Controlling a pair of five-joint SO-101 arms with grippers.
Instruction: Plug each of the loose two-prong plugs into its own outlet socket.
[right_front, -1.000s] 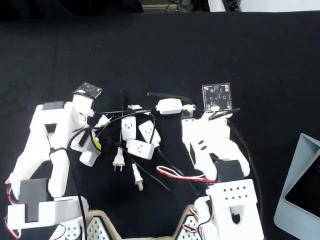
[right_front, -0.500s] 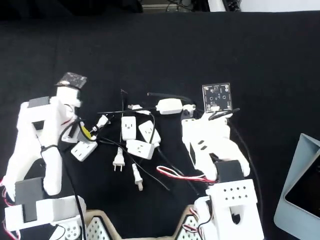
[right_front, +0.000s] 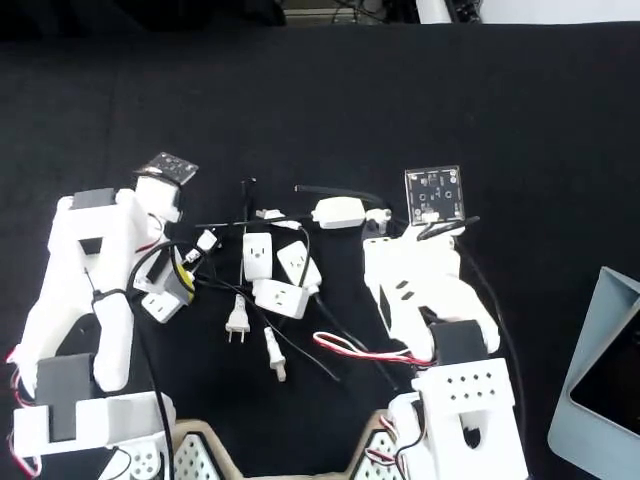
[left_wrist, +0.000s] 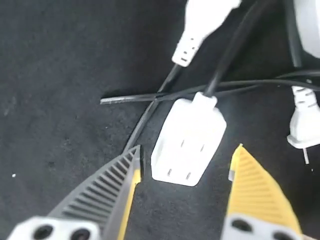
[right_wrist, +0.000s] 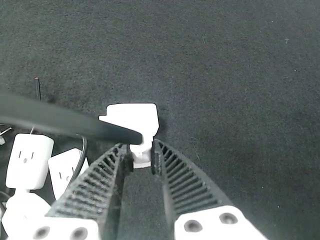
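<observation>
High view: black table (right_front: 520, 120) holds outlet sockets (right_front: 257, 256), grey object (right_front: 605, 310) at edge.

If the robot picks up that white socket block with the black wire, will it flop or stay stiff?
The white plastic socket block looks hard and flat, so it probably stays stiff and won't roll. Its thin black cord bends and crosses other wires, so it will likely dangle and tug back. Its smooth shell might slip.
</observation>
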